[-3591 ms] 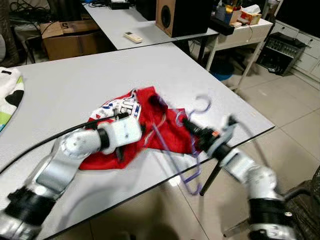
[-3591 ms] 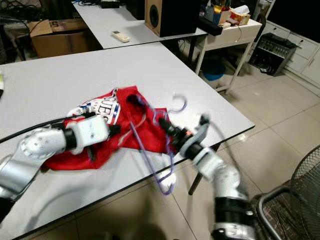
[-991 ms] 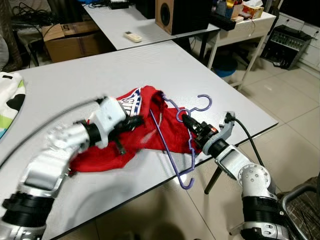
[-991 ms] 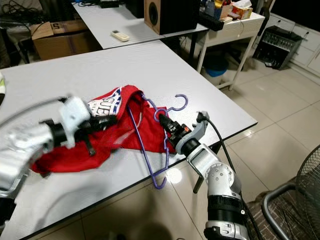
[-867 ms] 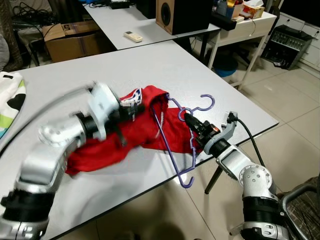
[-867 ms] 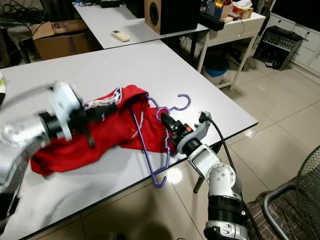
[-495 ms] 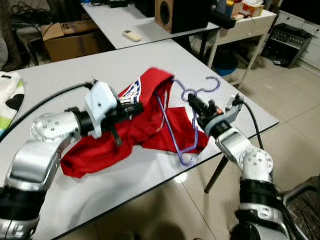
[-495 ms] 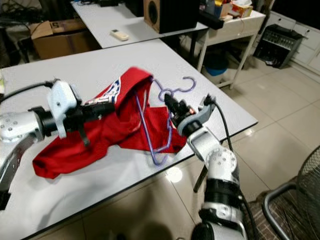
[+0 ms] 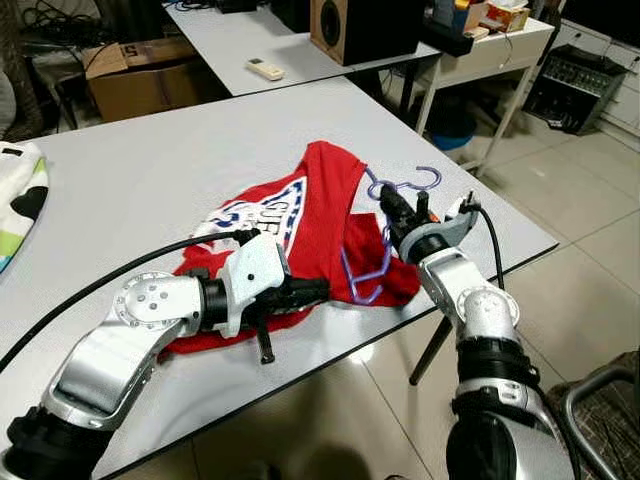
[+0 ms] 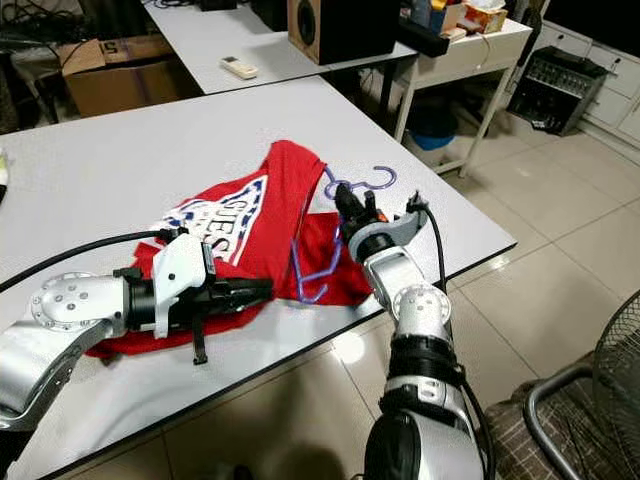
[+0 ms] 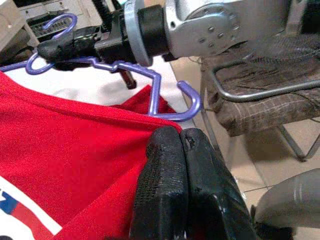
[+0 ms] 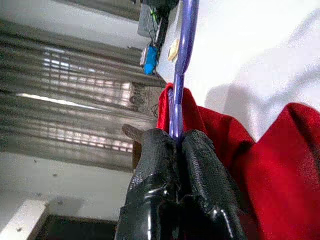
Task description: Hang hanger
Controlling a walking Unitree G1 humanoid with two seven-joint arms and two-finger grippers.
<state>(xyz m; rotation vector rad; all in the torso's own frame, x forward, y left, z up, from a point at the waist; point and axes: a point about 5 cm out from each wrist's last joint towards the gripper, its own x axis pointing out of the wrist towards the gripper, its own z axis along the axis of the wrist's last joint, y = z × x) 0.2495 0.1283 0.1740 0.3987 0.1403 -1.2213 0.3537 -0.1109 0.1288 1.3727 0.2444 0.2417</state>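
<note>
A red shirt (image 9: 300, 225) with white lettering lies on the grey table (image 9: 150, 160), partly draped over a purple hanger (image 9: 375, 275). My right gripper (image 9: 392, 208) is shut on the purple hanger near its hook (image 9: 420, 180), the rod (image 12: 179, 100) pinched between its fingers. My left gripper (image 9: 315, 292) is shut on the edge of the red shirt's neck opening, close to the table's front edge. The hanger's lower bend (image 11: 187, 102) sits just beyond the left fingertips. Part of the hanger is hidden under the cloth.
A patterned white cloth (image 9: 22, 195) lies at the table's far left. Behind stand a second table with a remote (image 9: 265, 70), a speaker (image 9: 350, 25) and a cardboard box (image 9: 140, 75). The table's right corner (image 9: 545, 245) drops to tiled floor.
My left gripper has moved over the shirt to the edge of its neck opening near the front edge. The shirt now lies flatter, covering more of the hanger. The right gripper stayed roughly where it was.
</note>
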